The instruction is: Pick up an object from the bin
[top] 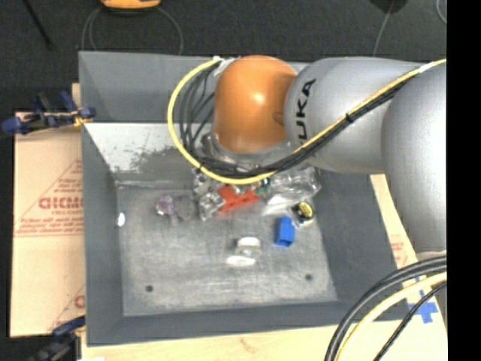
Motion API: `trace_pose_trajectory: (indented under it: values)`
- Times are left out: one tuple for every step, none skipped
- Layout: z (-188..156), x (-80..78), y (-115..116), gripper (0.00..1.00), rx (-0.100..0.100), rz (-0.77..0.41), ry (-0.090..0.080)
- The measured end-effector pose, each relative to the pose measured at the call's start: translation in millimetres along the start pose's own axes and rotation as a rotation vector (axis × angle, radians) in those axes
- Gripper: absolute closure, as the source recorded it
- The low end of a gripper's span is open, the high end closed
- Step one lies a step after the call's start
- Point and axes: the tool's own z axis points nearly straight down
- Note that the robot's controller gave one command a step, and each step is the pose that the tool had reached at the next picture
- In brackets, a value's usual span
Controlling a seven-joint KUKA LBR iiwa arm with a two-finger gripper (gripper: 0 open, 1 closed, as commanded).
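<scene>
Several small things cluster at the rear centre of the bin (101, 239). The tool (204, 201) sits low, just beside a red plastic piece (237, 198), probably lined up to grasp it. Whether the tool is apart or together I cannot tell. A blue block (284, 232) lies near.

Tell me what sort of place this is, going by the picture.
Most likely a robotics lab's grasping test cell, not a factory line. A KUKA arm reaches into a grey metal bin holding a few small loose things, such as a blue block and a white piece.
</scene>
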Motion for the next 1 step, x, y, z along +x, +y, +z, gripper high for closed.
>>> trace_pose_trajectory:
  values:
    - [-83.9, -10.4, 1.8, 1.00, 0.000, -0.021, 0.000]
